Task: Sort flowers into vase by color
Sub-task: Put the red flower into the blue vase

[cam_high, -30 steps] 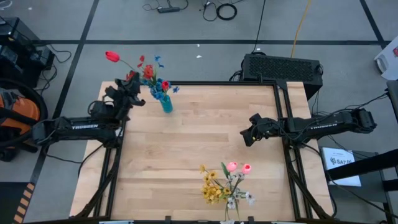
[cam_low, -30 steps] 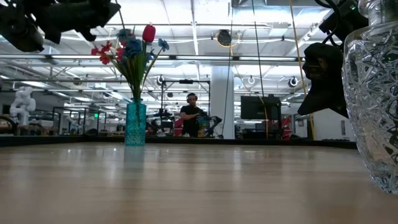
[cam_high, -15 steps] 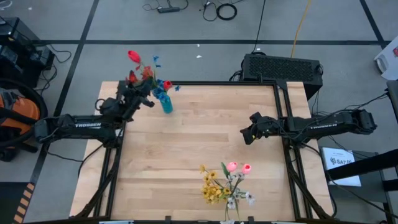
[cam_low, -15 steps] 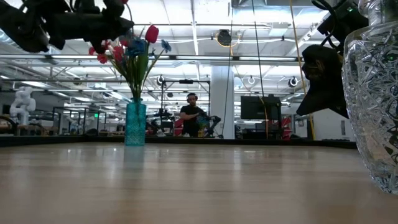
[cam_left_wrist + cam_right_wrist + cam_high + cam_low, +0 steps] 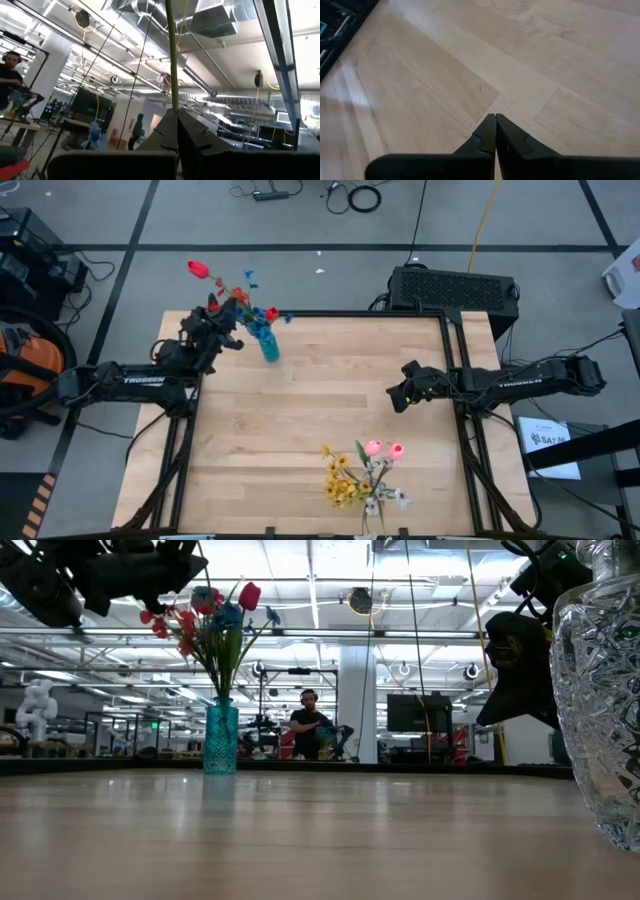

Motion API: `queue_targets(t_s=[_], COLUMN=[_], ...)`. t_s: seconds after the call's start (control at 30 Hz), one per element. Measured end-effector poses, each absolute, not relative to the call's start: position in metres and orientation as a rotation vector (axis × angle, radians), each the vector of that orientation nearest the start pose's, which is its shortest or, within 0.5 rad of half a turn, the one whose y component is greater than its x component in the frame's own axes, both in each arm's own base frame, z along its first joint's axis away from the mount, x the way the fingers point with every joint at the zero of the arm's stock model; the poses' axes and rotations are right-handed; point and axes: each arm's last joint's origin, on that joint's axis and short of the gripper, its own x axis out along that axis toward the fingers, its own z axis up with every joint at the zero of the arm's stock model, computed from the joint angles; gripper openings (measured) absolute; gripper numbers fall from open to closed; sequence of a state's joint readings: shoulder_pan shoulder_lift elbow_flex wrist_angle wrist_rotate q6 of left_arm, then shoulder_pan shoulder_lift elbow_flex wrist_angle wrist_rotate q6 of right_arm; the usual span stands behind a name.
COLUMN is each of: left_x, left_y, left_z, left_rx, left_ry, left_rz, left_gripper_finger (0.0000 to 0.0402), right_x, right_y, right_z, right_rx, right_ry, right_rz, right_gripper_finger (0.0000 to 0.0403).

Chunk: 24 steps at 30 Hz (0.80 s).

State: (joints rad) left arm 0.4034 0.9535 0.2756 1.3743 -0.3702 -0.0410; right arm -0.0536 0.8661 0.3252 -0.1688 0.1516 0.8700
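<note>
A teal vase (image 5: 268, 346) (image 5: 221, 740) stands at the table's far left and holds blue and red flowers (image 5: 215, 620). Just left of it, my left gripper (image 5: 230, 328) (image 5: 176, 112) is shut on a red tulip, whose bloom (image 5: 198, 269) sticks out beyond the table's far edge. At the near edge a clear cut-glass vase (image 5: 600, 690) holds yellow, pink and white flowers (image 5: 365, 475). My right gripper (image 5: 397, 398) (image 5: 495, 116) hangs shut above the table's right side, with nothing in it. My left gripper pinches the tulip's thin green stem (image 5: 173, 95) between its two fingers, well below the bloom. The fingers slant upward and the stem rises out from between their tips. The tulip is lifted clear of the table. I cannot see the stem's lower end.
Bare wood (image 5: 330, 400) lies between the two vases. A black box (image 5: 455, 288) sits behind the table's far right corner. In the low view a person (image 5: 308, 725) stands in the room far beyond the table.
My left gripper has edged toward the teal vase, still shut on the tulip. The tulip's bloom swung toward the table's right and then partly back.
</note>
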Motion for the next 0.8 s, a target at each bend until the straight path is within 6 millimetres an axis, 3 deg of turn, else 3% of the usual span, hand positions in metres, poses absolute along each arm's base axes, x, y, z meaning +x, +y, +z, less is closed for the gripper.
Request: queue_targets(t_s=[0.6,0.8], left_x=[0.154,0.148], left_y=[0.077,0.075], left_z=[0.255,0.254], left_rx=[-0.035,-0.055], left_ry=[-0.594,-0.664], left_rz=[0.739,0.729], left_gripper_finger=[0.0,0.0], right_x=[0.163,0.163], right_y=[-0.013,-0.013], right_z=[0.167,0.167], right_rx=[0.799,0.802], right_ry=[0.577,0.576], right_rz=[-0.492,-0.493], right_gripper_finger=[0.0,0.0])
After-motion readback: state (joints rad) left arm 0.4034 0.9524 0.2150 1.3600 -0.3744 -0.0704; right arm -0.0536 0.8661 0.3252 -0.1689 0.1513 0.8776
